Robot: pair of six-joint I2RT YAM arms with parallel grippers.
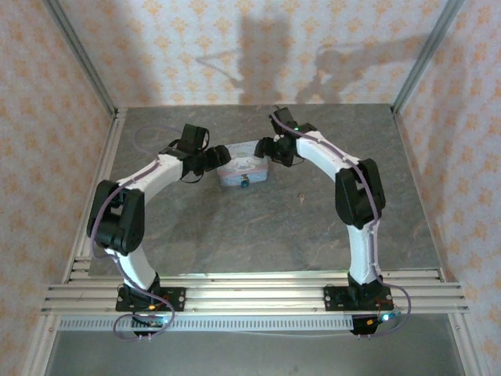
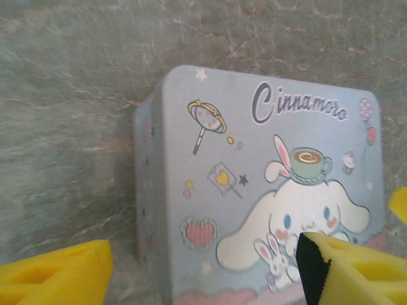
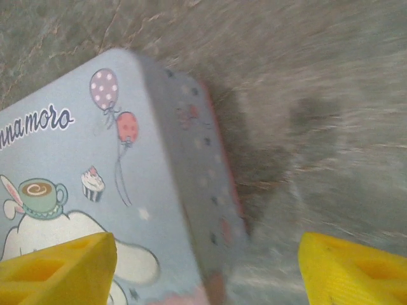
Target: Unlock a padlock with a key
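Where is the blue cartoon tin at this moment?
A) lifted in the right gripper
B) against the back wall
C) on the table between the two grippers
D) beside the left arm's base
C: the top view shows the tin on the table, the left gripper at one end and the right gripper at the other.

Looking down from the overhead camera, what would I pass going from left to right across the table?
Left arm's dark elbow → left pincer → light-blue cartoon tin → right pincer → right arm's dark elbow.
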